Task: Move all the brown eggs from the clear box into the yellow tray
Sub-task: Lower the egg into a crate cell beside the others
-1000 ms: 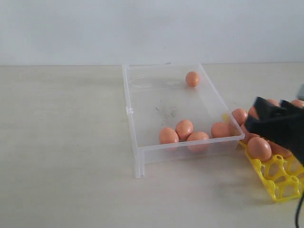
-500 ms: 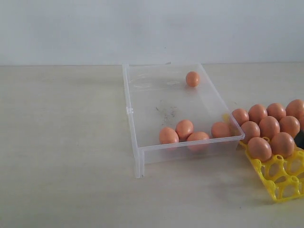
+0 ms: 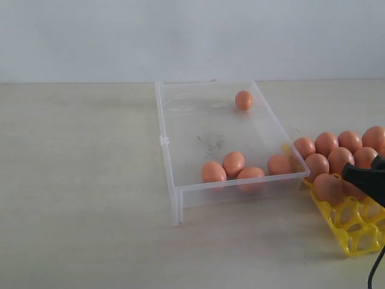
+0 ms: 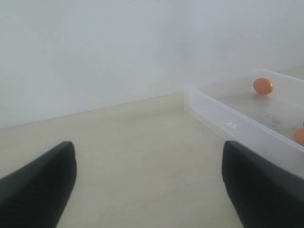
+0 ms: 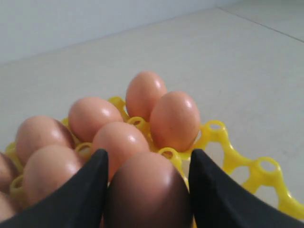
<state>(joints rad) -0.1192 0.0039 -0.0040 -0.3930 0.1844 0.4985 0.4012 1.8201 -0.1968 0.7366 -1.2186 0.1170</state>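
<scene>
A brown egg [image 5: 147, 194] is pinched between the half-spread fingers of the right claw [image 5: 148, 154], low over the yellow tray [image 5: 232, 154], at 4 o'clock from the clear box [image 3: 171, 174], where five eggs lie. The egg is best centred over an empty cup and seated before the grip is eased. The left claw [image 4: 147, 145] is spread wide, empty, well away from the box

Exterior camera overlooks clear box [image 3: 198, 123] and yellow tray [image 3: 355, 232]. Left wrist camera sees the box well beyond left gripper [image 4: 148, 161]; right wrist camera hugs the tray.
</scene>
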